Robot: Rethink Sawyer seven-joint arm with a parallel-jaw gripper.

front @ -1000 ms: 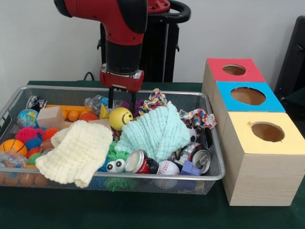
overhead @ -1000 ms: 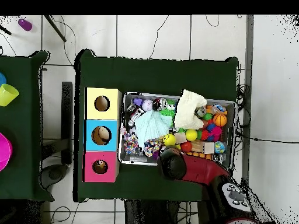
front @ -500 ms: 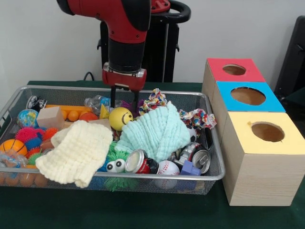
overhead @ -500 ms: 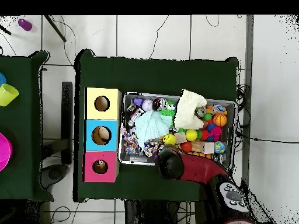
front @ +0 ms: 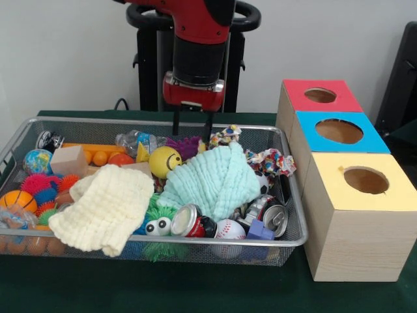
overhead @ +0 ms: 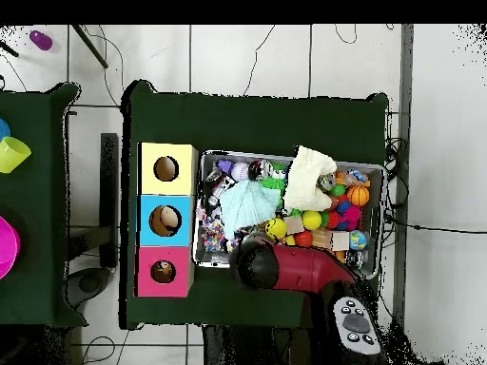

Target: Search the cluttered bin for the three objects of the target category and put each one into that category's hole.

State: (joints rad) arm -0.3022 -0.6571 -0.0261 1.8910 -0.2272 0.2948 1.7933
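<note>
1. Silver wire-mesh bin (front: 19, 140) sits at 9 o'clock on the dark green counter (front: 195, 293), crammed with clutter.
2. Bin's 9 o'clock end: small orange basketball (front: 16, 199), pink spiky ball (front: 36, 184), globe-print ball (front: 37, 160), plain wooden block (front: 68, 160).
3. Cream waffle-knit cloth (front: 104, 205) lies draped toward 7 o'clock of the bin.
4. Yellow smiley-face ball (front: 164, 161) sits near the bin's middle, touching the cloth pile; purple spiky toy (front: 186, 147) is just beside it at 1 o'clock.
5. Mint green waffle-knit cloth (front: 212, 179) is heaped at centre, above a crushed red drink can (front: 192, 222) and a white baseball (front: 229, 229) at the front wall.
6. Red and black arm ends in the gripper (front: 192, 129), two thin black prongs parted, nothing between them, hanging over the bin's back rim just above the purple toy and a multicoloured rag knot (front: 225, 135). Overhead, the arm hides the gripper.
7. Second rag knot (front: 273, 160) lies at the bin's 3 o'clock end.
8. At 3 o'clock, three wooden boxes in a row, each with a round hole: red-topped box (front: 319, 95), blue-topped box (front: 339, 131), yellow-topped box (front: 365, 180).
</note>
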